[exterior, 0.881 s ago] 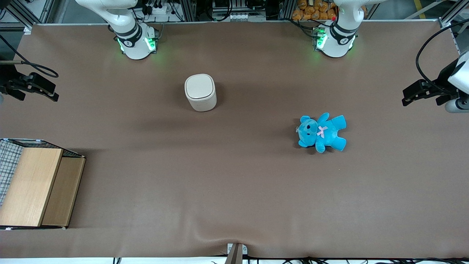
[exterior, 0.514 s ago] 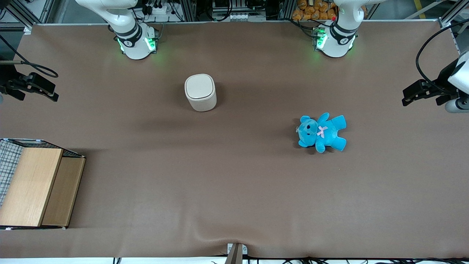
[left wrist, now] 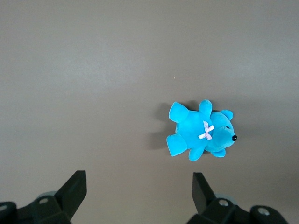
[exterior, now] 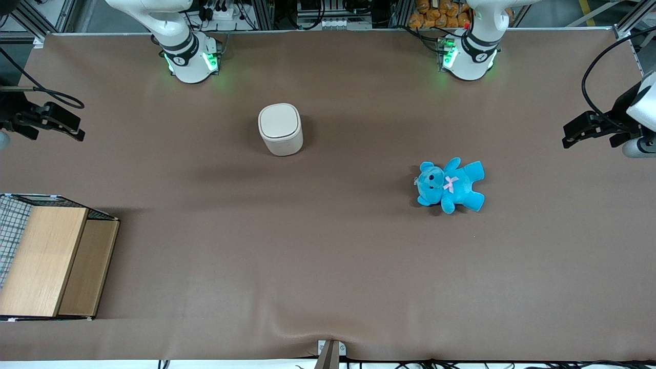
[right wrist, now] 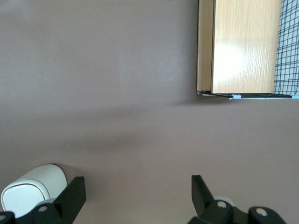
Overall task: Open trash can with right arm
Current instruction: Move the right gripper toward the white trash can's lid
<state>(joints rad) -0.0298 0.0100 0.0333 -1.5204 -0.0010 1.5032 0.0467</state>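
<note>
**Q:** What lies on the table [exterior: 328, 266], and how many of each?

**A:** One trash can [exterior: 280, 129], one blue teddy [exterior: 450, 184] and one wooden box [exterior: 48, 261]. The trash can is off-white and stands upright with its lid down flat. It sits nearer the working arm's base [exterior: 189, 59] than the teddy does, and farther from the front camera than the teddy. The teddy lies on its back with a pale pink bow on its chest, toward the parked arm's end. The box rests at the working arm's end of the table, close to the front camera, with a checked cloth [exterior: 11, 225] against its outer edge.

**Q:** Where is the right arm's gripper?

**A:** The gripper [exterior: 48, 122] hangs at the working arm's end of the table, well apart from the trash can and above bare brown table cover. In the front view it shows as a black shape at the frame's edge with a cable looping off it.

**Q:** How wide are its fingers, and what do they hold?

**A:** In the right wrist view the gripper [right wrist: 138, 196] has its two black fingers [right wrist: 74, 193] spread wide. Nothing lies between them and they touch nothing. The trash can [right wrist: 29, 191] appears just beside one finger in that view, and the wooden box [right wrist: 240, 46] shows with the checked cloth [right wrist: 286, 46] next to it.
</note>
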